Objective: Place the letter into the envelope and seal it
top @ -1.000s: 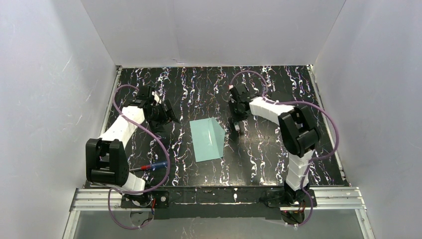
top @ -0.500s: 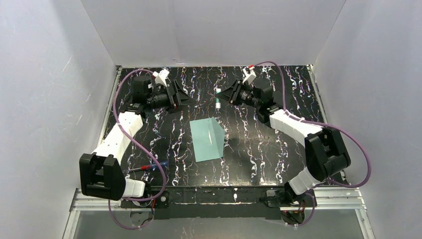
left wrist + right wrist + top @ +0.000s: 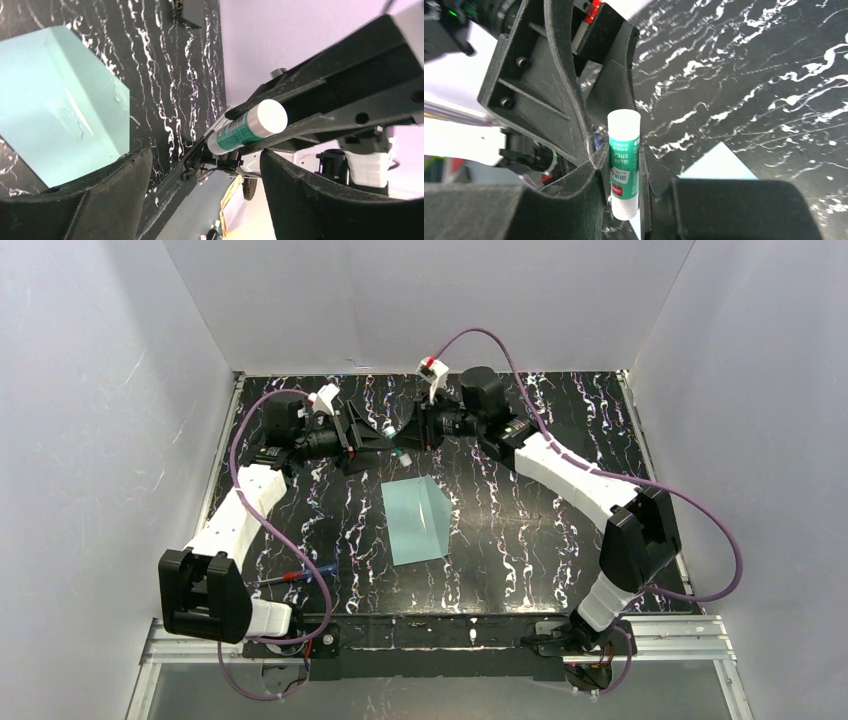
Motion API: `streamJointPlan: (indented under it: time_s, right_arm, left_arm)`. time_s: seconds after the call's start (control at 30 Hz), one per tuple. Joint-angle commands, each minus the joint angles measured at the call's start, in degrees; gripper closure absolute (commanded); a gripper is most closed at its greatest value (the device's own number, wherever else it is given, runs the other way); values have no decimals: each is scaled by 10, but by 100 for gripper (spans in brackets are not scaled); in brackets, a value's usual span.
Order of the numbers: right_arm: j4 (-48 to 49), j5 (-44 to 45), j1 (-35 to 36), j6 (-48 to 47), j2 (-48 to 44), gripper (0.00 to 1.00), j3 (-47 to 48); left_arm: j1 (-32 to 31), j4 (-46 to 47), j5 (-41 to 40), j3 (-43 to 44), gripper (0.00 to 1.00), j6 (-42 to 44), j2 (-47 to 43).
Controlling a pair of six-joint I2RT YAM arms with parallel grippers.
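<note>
Letter not in sight; I judge it already inside the envelope [image 3: 417,520], which lies mid-worktop [image 3: 560,540], unsealed. My right claw [image 3: 624,167] is clenched on a glue stick [image 3: 624,130]; my left claw [image 3: 205,160] is spread wide at its cap. Uncapping, gluing and pressing the flap remain.

One envelope [image 3: 418,520], one glue stick [image 3: 624,150], two arms [image 3: 240,505] [image 3: 575,480], two end effectors [image 3: 375,437] [image 3: 412,430]

Left gripper [image 3: 372,440] and right gripper [image 3: 405,436], clamping a glue stick [image 3: 402,453], block upper centre; I can pass over desk [image 3: 545,550] lower right.
</note>
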Motion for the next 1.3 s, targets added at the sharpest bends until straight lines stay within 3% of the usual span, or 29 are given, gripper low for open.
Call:
streamJointPlan:
  time_s: [0.0,0.23,0.37,0.43,0.9,1.13,1.27]
  right_arm:
    - [-217,26,30,-174,30,87,89]
    - [-289,75,63,-237,57,86,126]
    - [-290,79,63,-237,52,90,118]
    - [-290,67,64,-237,53,91,117]
    - [-264,36,79,-234,73,91,122]
    - [-233,42,81,-203,74,92,112]
    - [-207,50,81,-181,71,91,100]
  left_arm:
    - [1,-106,-7,15,25,23,-19]
    - [2,-128,-46,-7,27,22,-45]
    - [5,-143,-87,-5,45,22,-48]
    - [6,-147,-77,0,48,21,-35]
    - [-2,-137,18,-19,48,-17,34]
    - [-5,-118,95,-48,77,-80,45]
    - [-6,-120,134,-65,80,-88,31]
